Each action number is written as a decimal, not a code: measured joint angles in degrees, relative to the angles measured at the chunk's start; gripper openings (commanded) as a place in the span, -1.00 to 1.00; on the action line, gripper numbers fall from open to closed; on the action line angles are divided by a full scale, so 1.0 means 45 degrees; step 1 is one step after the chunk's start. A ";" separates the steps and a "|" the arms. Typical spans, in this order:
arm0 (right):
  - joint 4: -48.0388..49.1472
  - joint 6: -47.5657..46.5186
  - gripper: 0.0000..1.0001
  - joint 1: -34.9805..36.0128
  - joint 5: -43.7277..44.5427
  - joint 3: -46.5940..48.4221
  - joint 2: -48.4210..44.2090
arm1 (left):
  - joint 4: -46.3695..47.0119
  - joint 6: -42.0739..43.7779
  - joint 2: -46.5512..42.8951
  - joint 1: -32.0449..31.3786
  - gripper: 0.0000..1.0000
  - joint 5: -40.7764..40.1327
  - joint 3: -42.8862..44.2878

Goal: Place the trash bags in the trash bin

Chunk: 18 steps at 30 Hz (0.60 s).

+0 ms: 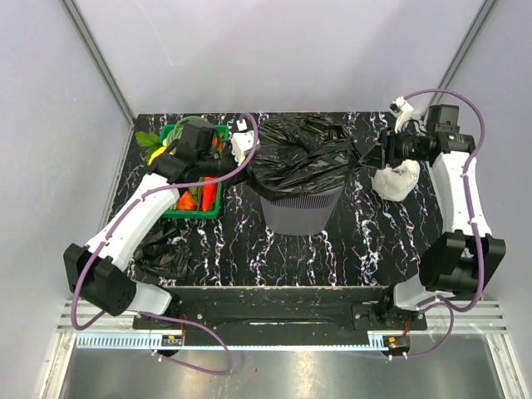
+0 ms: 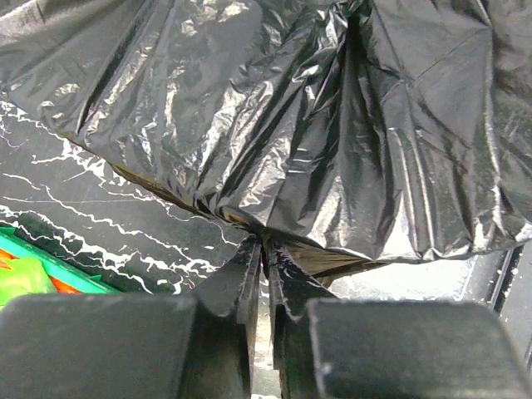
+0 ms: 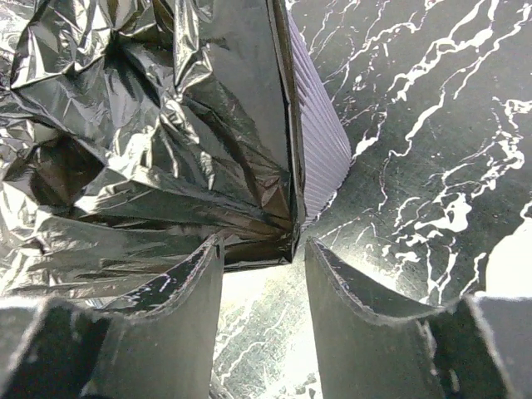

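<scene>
Two claws: left claw [image 2: 264,245] almost pressed together, pinching a fold of the large trash bag [image 1: 303,150]; right claw [image 3: 263,243] spread, gripping nothing, just before that bag's other end. Two bags counted: large one draped over the single bin [image 1: 299,212], covering its mouth; small trash bag [image 1: 162,253] lying apart on the table [image 1: 349,241]. Beside the bin, one green crate [image 1: 196,213] and one white bundle [image 1: 397,180].

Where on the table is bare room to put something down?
The widest bare patch is the table strip between the trash bin and the near edge, right of the crumpled trash bag. A smaller gap lies between bin and white roll. Crowded: between green crate and bin, under the left arm and the draped trash bag.
</scene>
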 measured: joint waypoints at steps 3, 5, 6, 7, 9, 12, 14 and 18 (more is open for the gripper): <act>-0.0083 -0.0078 0.00 0.0000 0.0296 0.0015 -0.0359 | -0.0126 0.0015 -0.0010 -0.0068 -0.71 0.0083 0.0049; -0.0248 -0.0141 0.03 0.0000 0.0384 0.0015 -0.0588 | -0.0189 0.0044 -0.0015 -0.0097 -0.70 0.0097 0.0063; -0.0335 -0.0165 0.04 0.0000 0.0423 0.0015 -0.0709 | -0.0214 0.0053 -0.0015 -0.0117 -0.70 0.0112 0.0063; -0.0398 -0.0194 0.06 0.0000 0.0457 0.0015 -0.0840 | -0.0262 0.0068 -0.0015 -0.0136 -0.69 0.0117 0.0073; -0.0534 -0.0277 0.11 0.0000 0.0461 0.0024 -0.1122 | -0.0403 0.0136 -0.0019 -0.0204 -0.68 0.0121 0.0102; -0.0967 -0.0578 0.23 0.0000 0.0389 0.0083 -0.1608 | -0.0423 0.0257 -0.0063 -0.0301 -0.67 0.0112 0.0151; -0.1326 -0.0855 0.26 0.0000 0.0214 0.0117 -0.1972 | -0.0423 0.0345 -0.0155 -0.0379 -0.67 0.0092 0.0151; -0.2108 -0.1452 0.35 0.0019 -0.0423 0.0121 -0.2686 | -0.0432 0.0432 -0.0311 -0.0466 -0.66 0.0049 0.0151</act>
